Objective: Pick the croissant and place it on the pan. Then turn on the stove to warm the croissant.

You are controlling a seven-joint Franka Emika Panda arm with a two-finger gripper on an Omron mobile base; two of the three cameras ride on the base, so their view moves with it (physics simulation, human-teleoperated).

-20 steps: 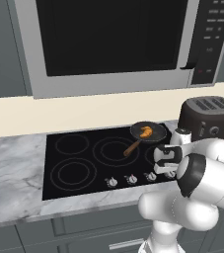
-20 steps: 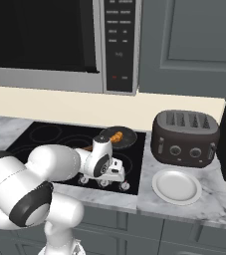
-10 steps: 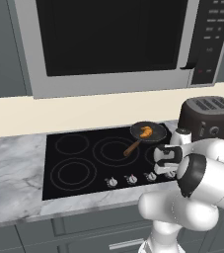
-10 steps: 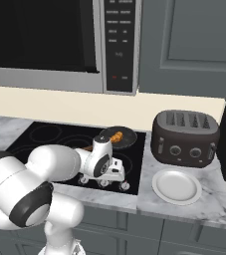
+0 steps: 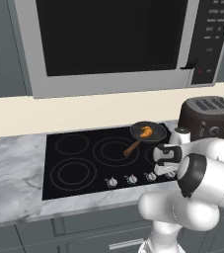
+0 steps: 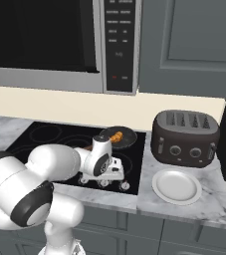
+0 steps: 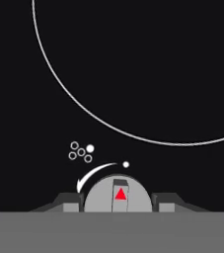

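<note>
Your gripper [image 7: 118, 203] is open around one silver knob [image 7: 117, 194] at the front edge of the stove [image 5: 84, 158]; in the hand view a finger [image 7: 66, 202] sits on each side of it, and a red triangle marks its top. You can see the same hand low over the knob row in the left base view [image 5: 165, 165] and in the right base view [image 6: 109, 172].

From the left base view you can count three more knobs uncovered to the left of the hand; the rest of the row sits under it. Past the knobs, four ring-outlined burners show plainly on the black glass.

One pan [image 5: 148, 131] stands at the back right of the stove, its wooden handle pointing toward the front. One croissant [image 5: 145, 131] lies inside it.

To the right on the counter [image 6: 184, 209] you have one white plate [image 6: 176, 186] nearest the front, then one dark toaster [image 6: 185, 139] behind it. One microwave [image 5: 118, 39] hangs above the stove.
</note>
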